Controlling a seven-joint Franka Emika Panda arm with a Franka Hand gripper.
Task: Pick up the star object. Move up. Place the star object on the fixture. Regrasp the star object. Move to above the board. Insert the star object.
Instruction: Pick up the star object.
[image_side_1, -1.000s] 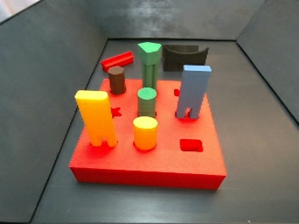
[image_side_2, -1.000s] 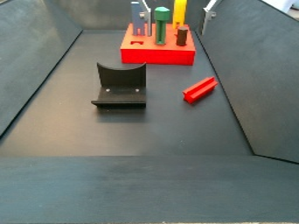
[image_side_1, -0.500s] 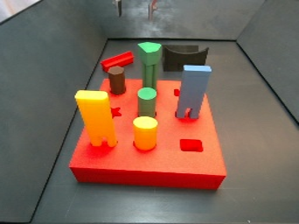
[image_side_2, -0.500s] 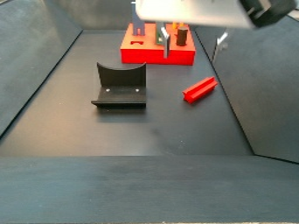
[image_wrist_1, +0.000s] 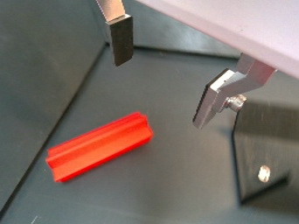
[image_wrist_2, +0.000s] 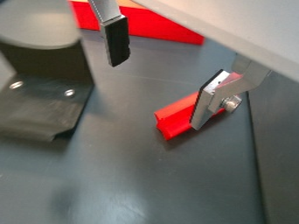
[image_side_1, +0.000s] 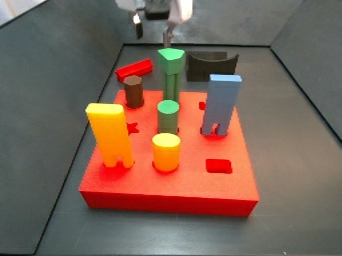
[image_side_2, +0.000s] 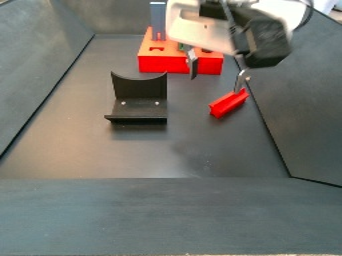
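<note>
Gripper (image_side_2: 217, 70) hanging open and empty right above the star object (image_side_2: 229, 102) lying flat on the floor near the wall, so could easily clip one finger (image_wrist_2: 216, 99) on it and knock it skewing away.

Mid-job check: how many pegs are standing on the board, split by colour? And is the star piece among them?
Yellow pegs: 2
Green pegs: 2
Blue peg: 1
Brown cylinder: 1
Total on the board: 6
The star object is not among them: it lies on the floor, off the board, with the tool open over it.
</note>
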